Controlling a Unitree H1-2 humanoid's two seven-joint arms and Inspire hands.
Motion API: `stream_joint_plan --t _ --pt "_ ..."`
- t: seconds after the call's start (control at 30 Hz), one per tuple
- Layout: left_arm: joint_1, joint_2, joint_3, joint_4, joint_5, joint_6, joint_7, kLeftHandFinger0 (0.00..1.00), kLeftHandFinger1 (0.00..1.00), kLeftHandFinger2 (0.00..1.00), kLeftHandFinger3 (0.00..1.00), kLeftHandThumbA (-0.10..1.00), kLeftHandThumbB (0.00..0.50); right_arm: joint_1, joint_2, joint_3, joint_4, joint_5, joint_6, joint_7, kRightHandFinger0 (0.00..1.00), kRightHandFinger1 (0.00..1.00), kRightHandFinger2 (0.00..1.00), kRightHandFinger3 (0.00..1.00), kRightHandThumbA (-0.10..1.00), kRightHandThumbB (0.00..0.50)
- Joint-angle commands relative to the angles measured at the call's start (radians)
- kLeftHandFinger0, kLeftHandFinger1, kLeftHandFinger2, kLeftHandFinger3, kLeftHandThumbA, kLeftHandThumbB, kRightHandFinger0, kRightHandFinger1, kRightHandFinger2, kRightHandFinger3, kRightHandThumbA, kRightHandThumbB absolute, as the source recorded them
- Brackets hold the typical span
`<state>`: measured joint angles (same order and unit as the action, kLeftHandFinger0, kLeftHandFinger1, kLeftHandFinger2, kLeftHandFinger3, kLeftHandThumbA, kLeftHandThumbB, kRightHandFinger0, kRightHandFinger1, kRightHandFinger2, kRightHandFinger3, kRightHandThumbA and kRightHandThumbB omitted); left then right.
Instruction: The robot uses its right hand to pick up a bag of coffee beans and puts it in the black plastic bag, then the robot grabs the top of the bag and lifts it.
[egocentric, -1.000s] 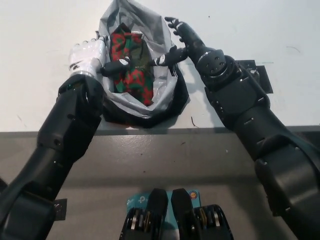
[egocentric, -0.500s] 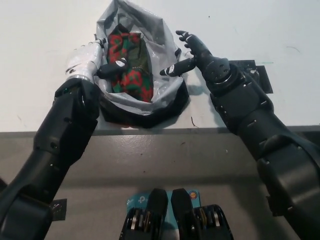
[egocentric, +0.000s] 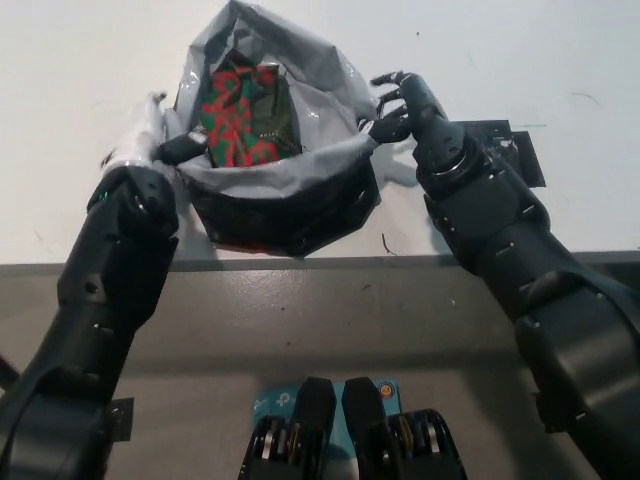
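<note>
The black plastic bag (egocentric: 290, 205), silvery grey inside, stands on the white table with its mouth wide. The coffee bean bag (egocentric: 238, 108), patterned red and green, lies inside it. My white left hand (egocentric: 140, 140) is at the bag's left rim, partly covered by the plastic, with its dark thumb hooked over the edge. My black right hand (egocentric: 403, 103) is at the bag's right rim, its fingers curled and pinching the edge. The bag's front rim runs taut between the two hands.
The white table (egocentric: 520, 60) ends at a front edge (egocentric: 440, 260), just below the bag. A black patch (egocentric: 517, 150) lies on the table beside my right forearm. Grey floor shows below the edge.
Both hands moved outward from the bag's middle to its rims. The right hand curled partly closed on the right edge, and the front rim rose and pulled taut.
</note>
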<state>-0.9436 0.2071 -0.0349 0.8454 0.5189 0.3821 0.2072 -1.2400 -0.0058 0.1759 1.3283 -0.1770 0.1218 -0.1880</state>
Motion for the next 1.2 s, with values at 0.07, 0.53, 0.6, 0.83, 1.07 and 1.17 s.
stream_joint_plan --t 0.07,0.53,0.6,0.83,1.07,1.17 --pt "-0.062 -0.044 0.232 0.063 -0.245 -0.087 0.112 0.00 0.01 0.17 0.25 -0.10 0.128 -0.031 -0.007 -0.013 -0.012 -0.011 -0.068 -0.114 0.00 0.30 0.75 0.83 -0.10 0.202" --pt "-0.062 -0.080 0.267 0.005 -0.342 -0.108 0.023 0.00 0.02 0.33 0.21 -0.10 0.117 -0.031 -0.020 -0.053 -0.027 0.021 -0.089 -0.093 0.00 0.40 0.78 0.80 -0.10 0.216" --pt "-0.084 -0.110 0.402 0.000 -0.537 -0.113 -0.060 0.00 0.13 0.62 0.35 -0.10 0.066 -0.022 -0.022 -0.071 -0.042 0.028 -0.144 -0.118 0.00 0.35 0.77 0.73 -0.10 0.223" --pt "-0.135 -0.167 0.560 -0.122 -0.750 0.024 -0.147 0.00 0.48 0.99 1.00 -0.10 0.076 -0.070 0.007 -0.329 -0.092 0.313 -0.141 0.088 0.00 0.45 0.86 0.83 -0.10 0.165" --pt "-0.180 -0.205 0.602 -0.242 -0.954 0.088 -0.131 0.00 0.33 0.86 1.00 -0.10 0.037 -0.164 0.020 -0.699 -0.077 0.651 0.124 0.204 0.00 0.13 0.61 1.00 -0.10 0.076" --pt "-0.201 -0.206 0.588 -0.272 -1.066 0.088 -0.122 0.00 0.32 0.80 0.87 -0.10 0.019 -0.182 0.023 -0.832 -0.074 0.757 0.173 0.245 0.00 0.11 0.63 1.00 -0.10 0.079"
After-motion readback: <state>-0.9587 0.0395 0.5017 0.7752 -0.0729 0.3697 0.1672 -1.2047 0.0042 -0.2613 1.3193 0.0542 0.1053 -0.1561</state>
